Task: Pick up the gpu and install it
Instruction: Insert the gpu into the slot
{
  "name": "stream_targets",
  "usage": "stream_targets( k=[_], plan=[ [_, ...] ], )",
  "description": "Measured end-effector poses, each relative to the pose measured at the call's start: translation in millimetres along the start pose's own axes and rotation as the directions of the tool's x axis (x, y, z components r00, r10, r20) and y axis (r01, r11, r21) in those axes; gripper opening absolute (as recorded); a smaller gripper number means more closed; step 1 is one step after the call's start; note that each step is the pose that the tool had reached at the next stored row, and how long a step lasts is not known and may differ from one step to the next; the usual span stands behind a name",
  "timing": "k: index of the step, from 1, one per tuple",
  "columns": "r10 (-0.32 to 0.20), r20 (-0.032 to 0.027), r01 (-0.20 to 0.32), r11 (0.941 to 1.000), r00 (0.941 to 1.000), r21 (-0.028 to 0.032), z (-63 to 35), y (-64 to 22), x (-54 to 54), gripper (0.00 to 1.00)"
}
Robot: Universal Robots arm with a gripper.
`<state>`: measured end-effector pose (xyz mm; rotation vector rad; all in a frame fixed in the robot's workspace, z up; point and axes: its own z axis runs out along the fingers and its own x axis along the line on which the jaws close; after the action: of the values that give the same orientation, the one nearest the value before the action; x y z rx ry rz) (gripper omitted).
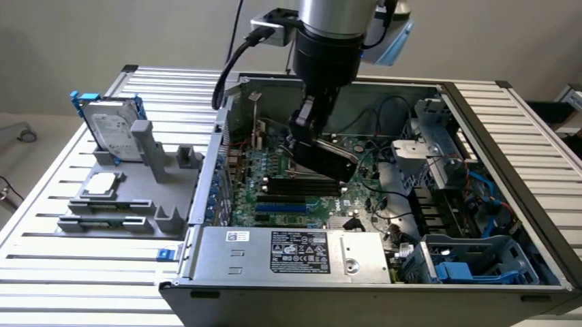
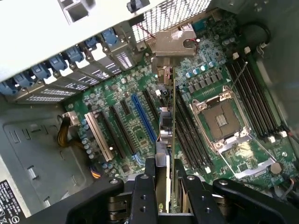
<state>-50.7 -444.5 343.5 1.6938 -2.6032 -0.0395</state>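
The gpu (image 1: 331, 162) hangs tilted inside the open computer case (image 1: 509, 143), above the green motherboard (image 1: 272, 204), black cooler facing out. My gripper (image 1: 306, 139) is shut on it. The wrist view shows the gpu (image 2: 167, 126) edge-on between my fingers (image 2: 142, 198), its silver end bracket (image 2: 171, 44) pointing toward the case's rear slot openings. The card floats above the board beside the blue expansion slot (image 2: 143, 117), apart from it.
A silver hard drive in a blue frame (image 1: 113, 127) stands on the grey parts holder (image 1: 118, 204) at the exterior view's left. The power supply (image 1: 291, 252) fills the case's near end. The CPU socket (image 2: 219, 119) and black memory slots (image 2: 254, 93) flank the card. Cables and drive cages (image 1: 454, 204) crowd the right.
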Motion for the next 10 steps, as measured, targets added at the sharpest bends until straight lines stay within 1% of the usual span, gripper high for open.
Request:
stream_targets(
  k=[3, 5, 7, 10],
  plan=[
    [-0.054, -0.0018, 0.054, 0.9986, 0.9986, 0.0021, 3.4, -0.1, 0.0, 0.26],
    [-0.091, -0.0028, 0.091, 0.9959, 0.9959, 0.0035, 5.6, -0.2, -0.1, 0.26],
    [-0.127, -0.0029, 0.127, 0.9919, 0.9920, 0.0048, 7.4, -0.3, -0.1, 0.26],
    [-0.179, 0.0000, 0.179, 0.9838, 0.9839, 0.0063, 9.6, -0.4, -0.2, 0.26]
  ],
)
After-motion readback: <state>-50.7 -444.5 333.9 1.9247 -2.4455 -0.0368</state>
